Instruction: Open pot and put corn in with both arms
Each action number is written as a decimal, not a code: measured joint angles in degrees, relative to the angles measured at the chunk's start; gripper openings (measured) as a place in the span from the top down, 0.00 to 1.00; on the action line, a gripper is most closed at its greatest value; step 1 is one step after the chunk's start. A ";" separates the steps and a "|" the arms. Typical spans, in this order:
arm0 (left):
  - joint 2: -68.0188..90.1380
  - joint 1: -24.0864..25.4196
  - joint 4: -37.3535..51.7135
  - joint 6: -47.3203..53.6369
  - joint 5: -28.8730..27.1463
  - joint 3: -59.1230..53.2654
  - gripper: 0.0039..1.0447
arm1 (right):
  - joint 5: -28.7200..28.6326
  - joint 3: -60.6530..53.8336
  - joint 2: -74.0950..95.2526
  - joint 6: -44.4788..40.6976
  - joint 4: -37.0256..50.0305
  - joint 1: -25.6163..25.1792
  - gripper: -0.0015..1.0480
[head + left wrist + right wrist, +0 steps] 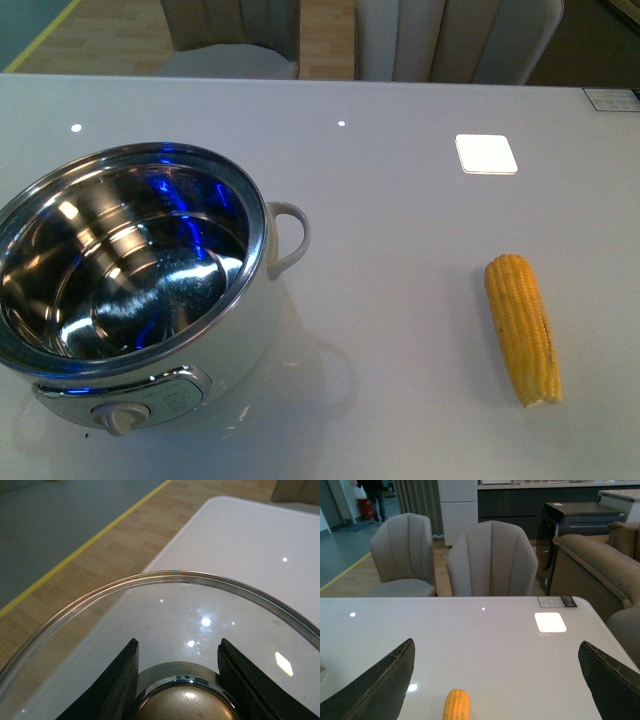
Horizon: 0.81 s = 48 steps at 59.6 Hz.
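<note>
Pot (250,330) sits uncovered; your left gripper (177,642) clamps the lid (175,605) by its knob (182,702); your right gripper (496,644) gapes wide toward the corn (456,705).

The white table (400,250) bears the lidless pot (130,270) and the corn (522,328).

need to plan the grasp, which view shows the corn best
The front view: the whole corn lies right of the pot. The right wrist view shows only one end; the left wrist view shows none.

A furnished dining-lounge room: padded chairs (491,560) at a white table (510,650), brown sofa (590,570) beside (wood floor (75,580), yellow line (95,539)).
</note>
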 joint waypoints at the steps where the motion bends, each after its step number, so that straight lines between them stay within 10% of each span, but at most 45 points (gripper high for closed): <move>1: 1.25 -0.09 0.31 -0.02 0.00 0.17 0.60 | 0.00 0.00 0.00 0.00 0.00 0.00 0.08; 48: 22.38 -5.51 1.86 -1.97 -1.66 17.97 0.60 | 0.00 0.00 0.00 0.00 0.00 0.00 0.08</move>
